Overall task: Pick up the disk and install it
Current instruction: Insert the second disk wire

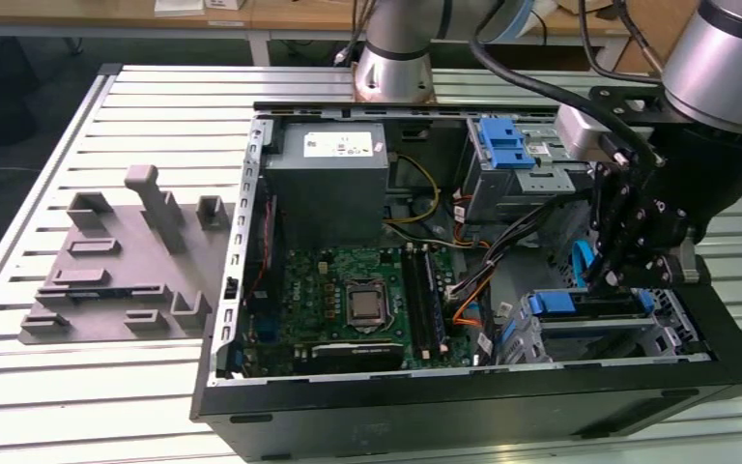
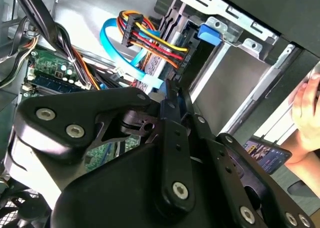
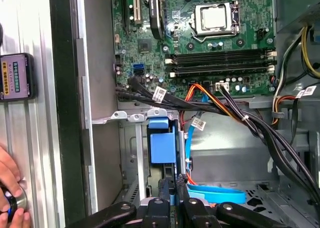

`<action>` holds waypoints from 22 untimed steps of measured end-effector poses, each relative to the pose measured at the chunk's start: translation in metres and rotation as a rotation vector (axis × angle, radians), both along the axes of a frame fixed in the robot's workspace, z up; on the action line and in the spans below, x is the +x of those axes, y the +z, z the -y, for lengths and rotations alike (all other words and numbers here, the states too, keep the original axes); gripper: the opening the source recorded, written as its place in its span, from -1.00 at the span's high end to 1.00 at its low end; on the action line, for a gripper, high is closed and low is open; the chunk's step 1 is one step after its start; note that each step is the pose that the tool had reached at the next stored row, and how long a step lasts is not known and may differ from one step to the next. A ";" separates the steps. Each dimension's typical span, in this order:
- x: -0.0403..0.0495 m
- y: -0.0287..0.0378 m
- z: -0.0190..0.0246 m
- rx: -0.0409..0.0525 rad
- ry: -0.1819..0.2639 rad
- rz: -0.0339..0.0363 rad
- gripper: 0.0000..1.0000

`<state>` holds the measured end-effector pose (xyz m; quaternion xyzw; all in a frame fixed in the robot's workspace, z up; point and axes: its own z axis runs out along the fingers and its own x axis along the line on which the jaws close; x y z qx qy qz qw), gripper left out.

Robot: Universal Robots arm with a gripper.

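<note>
Inside the open PC case (image 1: pixel 474 387) on the slatted metal worktop (image 1: pixel 113 106), exterior view: the arm's pincer (image 1: pixel 632 275) hangs low at the case's corner on the exterior view's right, just above a drive cage. The disk (image 1: pixel 590 304) sits in that cage w/ its blue carrier tab facing up, right under the pincer. Can't tell from here if the tips touch it. Another blue-tabbed bay (image 1: pixel 506 145) sits further back, next to the grey power-supply box (image 1: pixel 332 179). Motherboard (image 1: pixel 352 304) fills the middle, and a grey foam fixture (image 1: pixel 120 261) lies on the worktop at the exterior view's left.

Second wrist view: the pincer's black linkages take up the foreground, fingers (image 2: pixel 172 101) drawn close together near a light-blue ribbon cable (image 2: pixel 120 48) and a red/yellow/black wire bundle (image 2: pixel 150 36). A person's hand (image 2: pixel 305 111) is at the edge, beside a phone (image 2: pixel 265 153).

First wrist view: the blue carrier tab of the disk (image 3: pixel 162 143) stands in its metal slot, pincer tips (image 3: pixel 172 188) narrowed just below it, close or touching, can't tell if actually gripping. CPU socket (image 3: pixel 215 16) and RAM slots (image 3: pixel 220 61) are beyond.
</note>
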<state>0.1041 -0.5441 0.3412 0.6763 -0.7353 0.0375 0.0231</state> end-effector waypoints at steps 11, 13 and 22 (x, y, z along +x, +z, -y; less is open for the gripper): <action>0.0024 -0.0041 0.0000 0.0025 0.000 -0.0007 0.65; 0.0030 -0.0046 0.0000 0.0034 0.000 -0.0008 0.65; 0.0042 -0.0070 0.0002 0.0094 0.000 -0.0010 0.65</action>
